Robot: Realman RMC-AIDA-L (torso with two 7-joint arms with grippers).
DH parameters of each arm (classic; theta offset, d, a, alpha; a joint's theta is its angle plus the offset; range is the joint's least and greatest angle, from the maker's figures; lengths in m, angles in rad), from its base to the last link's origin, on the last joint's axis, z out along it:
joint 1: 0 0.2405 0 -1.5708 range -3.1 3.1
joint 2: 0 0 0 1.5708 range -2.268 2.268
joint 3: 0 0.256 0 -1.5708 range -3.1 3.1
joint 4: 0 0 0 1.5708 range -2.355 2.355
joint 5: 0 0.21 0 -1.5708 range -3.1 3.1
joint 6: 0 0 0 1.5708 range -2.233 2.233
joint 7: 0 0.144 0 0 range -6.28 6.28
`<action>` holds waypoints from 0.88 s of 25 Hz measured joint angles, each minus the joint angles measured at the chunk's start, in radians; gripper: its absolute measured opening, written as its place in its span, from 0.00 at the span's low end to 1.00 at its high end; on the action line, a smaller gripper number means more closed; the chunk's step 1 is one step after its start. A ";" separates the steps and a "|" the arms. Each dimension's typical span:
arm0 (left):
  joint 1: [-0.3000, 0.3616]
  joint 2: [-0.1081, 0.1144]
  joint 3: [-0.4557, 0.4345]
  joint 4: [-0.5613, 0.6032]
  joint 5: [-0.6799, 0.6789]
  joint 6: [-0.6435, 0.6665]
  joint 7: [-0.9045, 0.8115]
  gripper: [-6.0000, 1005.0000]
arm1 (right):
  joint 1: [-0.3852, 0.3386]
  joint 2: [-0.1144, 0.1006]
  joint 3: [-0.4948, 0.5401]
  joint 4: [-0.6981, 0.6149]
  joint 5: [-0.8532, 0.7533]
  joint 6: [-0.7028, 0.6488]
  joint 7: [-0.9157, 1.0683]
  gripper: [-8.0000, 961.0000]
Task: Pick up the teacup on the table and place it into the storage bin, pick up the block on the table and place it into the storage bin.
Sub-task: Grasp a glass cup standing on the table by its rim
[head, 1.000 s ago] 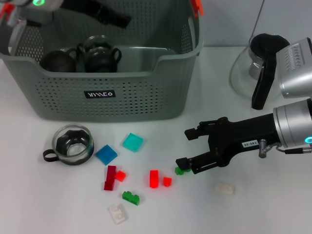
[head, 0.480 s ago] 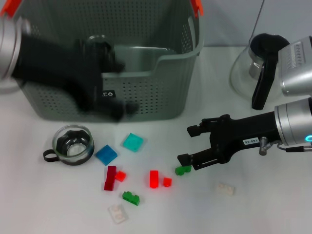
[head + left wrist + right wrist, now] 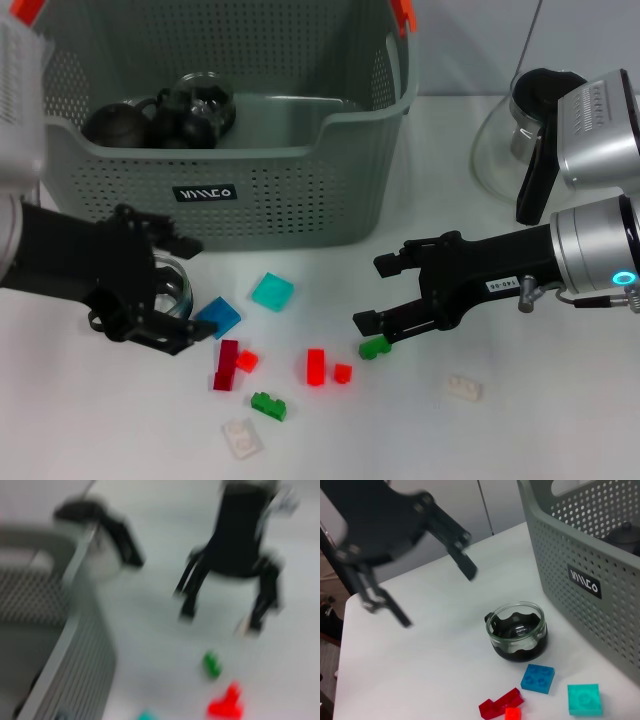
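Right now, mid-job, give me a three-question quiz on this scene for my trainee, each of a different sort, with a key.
1. True or false: the glass teacup already lies inside the storage bin.
2. Which thing is the open left gripper above? A: the teacup; B: the teal block; C: the glass pot.
3. Fill in: the open right gripper hovers just above a small ____ block on the table.

Key: 1 false, it stands on the table in front of the bin; 2 A; 3 green.
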 joint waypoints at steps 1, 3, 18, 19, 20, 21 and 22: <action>0.002 0.000 0.019 -0.024 0.046 -0.037 0.008 0.84 | 0.000 0.000 -0.001 0.002 0.001 0.003 0.000 0.98; 0.003 -0.002 0.069 -0.079 0.132 -0.117 0.015 0.83 | 0.001 0.000 -0.003 0.007 0.003 0.010 0.000 0.98; -0.043 -0.003 0.224 -0.334 0.391 -0.391 -0.017 0.83 | 0.011 0.000 0.001 0.034 0.004 0.022 0.000 0.98; -0.048 -0.003 0.226 -0.345 0.398 -0.395 -0.020 0.83 | 0.011 0.000 0.001 0.034 0.004 0.023 0.000 0.98; -0.054 -0.003 0.229 -0.361 0.404 -0.397 -0.025 0.83 | 0.011 0.000 0.001 0.035 0.004 0.023 0.000 0.98; -0.058 -0.003 0.230 -0.371 0.408 -0.400 -0.031 0.82 | 0.011 0.000 0.001 0.035 0.004 0.024 0.001 0.98; -0.063 -0.003 0.231 -0.380 0.412 -0.401 -0.036 0.82 | 0.011 0.000 0.001 0.035 0.004 0.024 0.001 0.98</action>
